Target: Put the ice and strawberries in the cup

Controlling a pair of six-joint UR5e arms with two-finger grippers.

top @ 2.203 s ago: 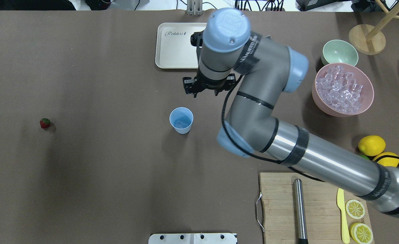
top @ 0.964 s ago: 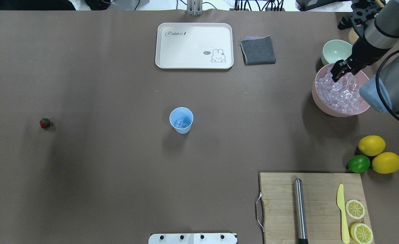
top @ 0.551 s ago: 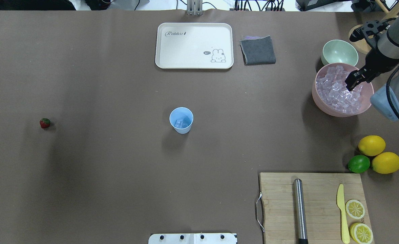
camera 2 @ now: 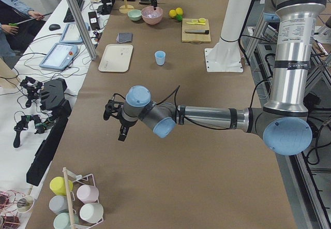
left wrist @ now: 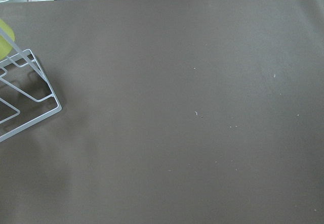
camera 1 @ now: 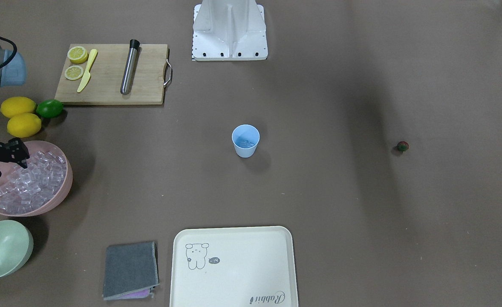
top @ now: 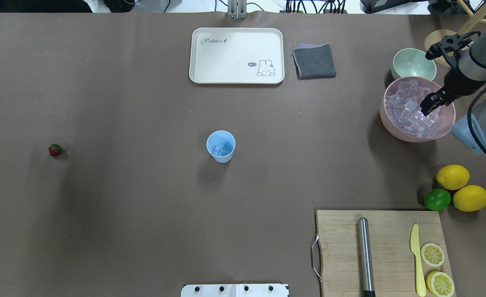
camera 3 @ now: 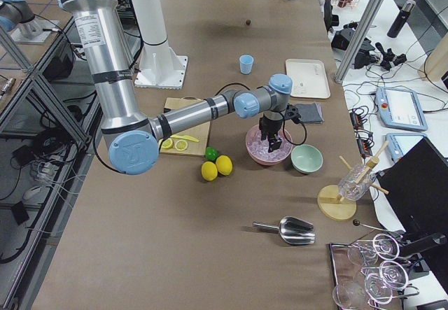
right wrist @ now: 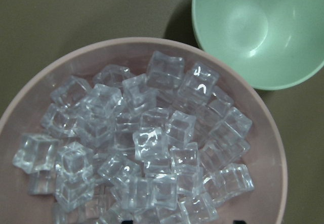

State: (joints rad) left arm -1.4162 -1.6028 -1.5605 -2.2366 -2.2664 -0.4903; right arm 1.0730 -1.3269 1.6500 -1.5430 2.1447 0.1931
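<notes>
Right jaws wide over the ice bowl, strawberry alone on the table.

My right gripper (top: 428,108) hangs over the three o'clock side of the pink bowl (top: 387,123). Its fingertips barely show at the bottom edge of my wrist view, spread wide with nothing between them and the ice (right wrist: 152,148) heaped just below. The green bowl (right wrist: 258,27) sits just beside the pink one, at its twelve o'clock in the overhead view. The cup (top: 220,146) stands upright mid-table with a few cubes in its bottom. From the cup, the pink bowl lies at two o'clock and the strawberry (top: 54,149) at nine o'clock, each well apart from it. My left gripper (camera 2: 120,121) hangs over bare table near a wire rack (left wrist: 28,95). Its jaws stand wide open.
</notes>
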